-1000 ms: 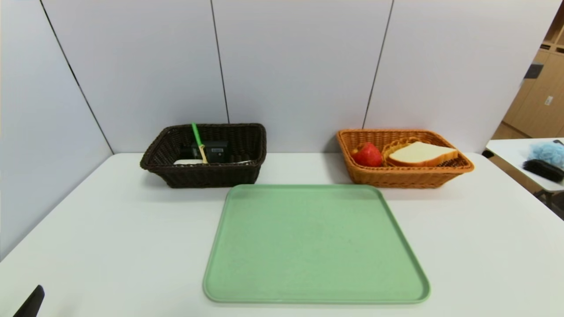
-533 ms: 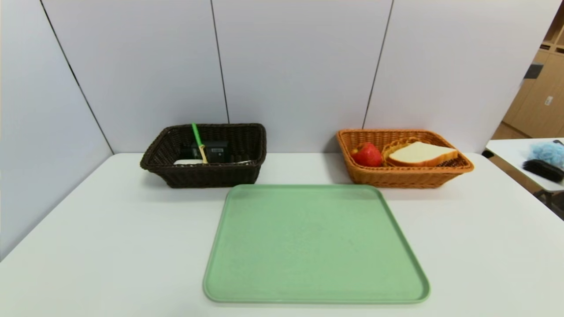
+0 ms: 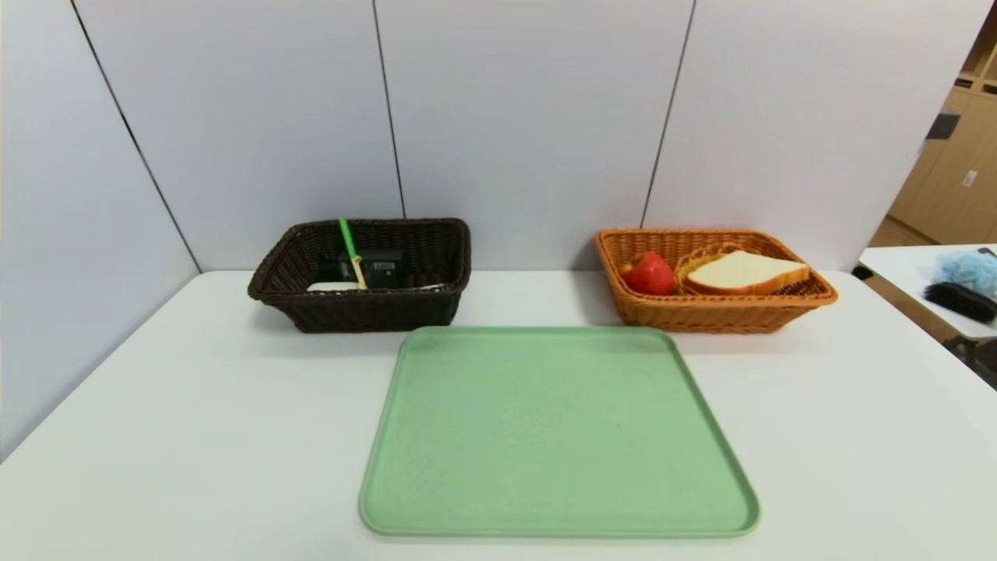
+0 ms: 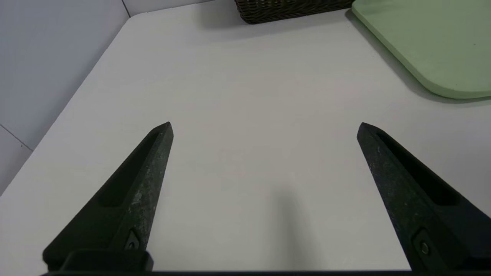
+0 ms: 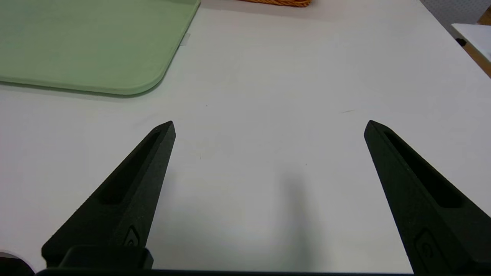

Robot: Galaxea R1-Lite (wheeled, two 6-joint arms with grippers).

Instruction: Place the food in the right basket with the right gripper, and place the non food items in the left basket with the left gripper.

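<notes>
a white table [image 3: 195, 436] runs back to pale wall panels, and nearest to me both arms sit low over its front edge, the left gripper [image 4: 264, 128] and the right gripper [image 5: 268, 126] each with fingers spread wide, holding nothing, only bare tabletop between them. beyond them lies a green tray [image 3: 557, 432]. well apart from either gripper, the dark left basket [image 3: 362, 308] holds a green-handled tool [image 3: 350, 249] and a black object [image 3: 382, 267], and the orange right basket [image 3: 713, 312] holds a red fruit [image 3: 650, 274] beside a bread slice [image 3: 744, 273].
</notes>
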